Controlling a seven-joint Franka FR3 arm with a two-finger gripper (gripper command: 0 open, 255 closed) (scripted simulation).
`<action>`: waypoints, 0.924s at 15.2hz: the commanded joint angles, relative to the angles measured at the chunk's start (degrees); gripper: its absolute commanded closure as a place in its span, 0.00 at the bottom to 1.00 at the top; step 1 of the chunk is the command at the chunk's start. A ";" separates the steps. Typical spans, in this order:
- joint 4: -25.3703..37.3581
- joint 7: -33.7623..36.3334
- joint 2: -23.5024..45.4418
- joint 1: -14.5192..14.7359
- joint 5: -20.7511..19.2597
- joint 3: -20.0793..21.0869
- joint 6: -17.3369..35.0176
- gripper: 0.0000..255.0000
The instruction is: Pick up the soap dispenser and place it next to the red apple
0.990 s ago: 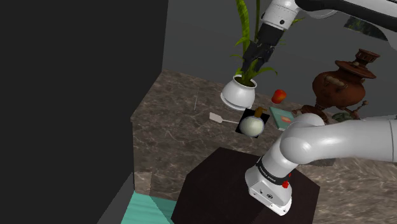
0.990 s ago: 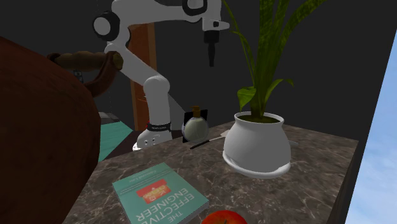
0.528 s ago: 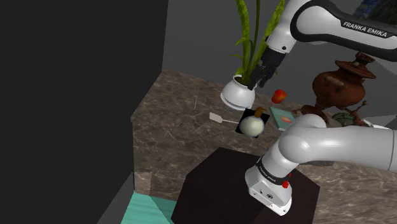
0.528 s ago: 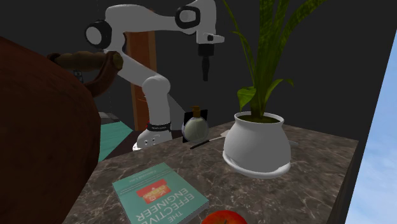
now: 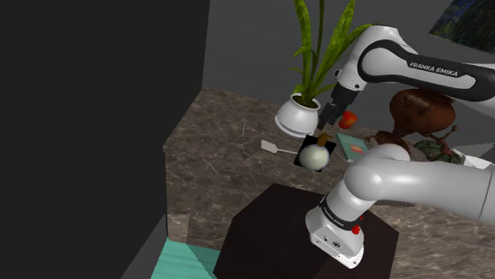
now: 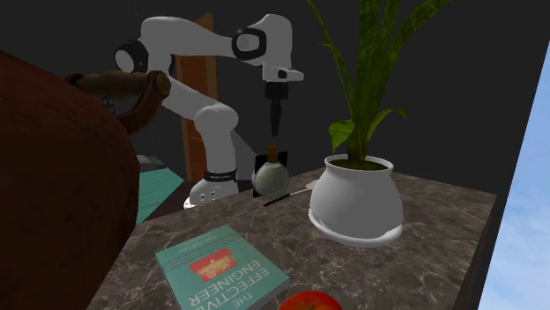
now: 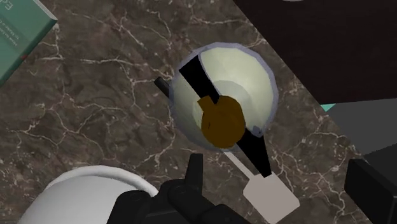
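Nearest me, the red apple (image 6: 310, 302) sits at the edge of the marble counter (image 6: 432, 220), just beside a teal book (image 6: 220, 269). Behind them stands a white plant pot (image 6: 357, 201). Farther back, well apart from the apple, the round pale soap dispenser (image 6: 271, 176) stands upright. The gripper (image 6: 274, 121) hangs above it, fingers (image 7: 194, 172) spread wide and touching nothing.

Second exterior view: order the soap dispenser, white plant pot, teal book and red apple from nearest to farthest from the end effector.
From the end effector:
1. Soap dispenser, directly below it.
2. White plant pot, to the view's right of the dispenser.
3. Teal book, lower left, toward the camera.
4. Red apple, at the view's bottom edge.
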 commanded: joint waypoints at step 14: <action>-9.78 -3.78 0.33 -4.84 -7.78 -6.75 9.62 0.00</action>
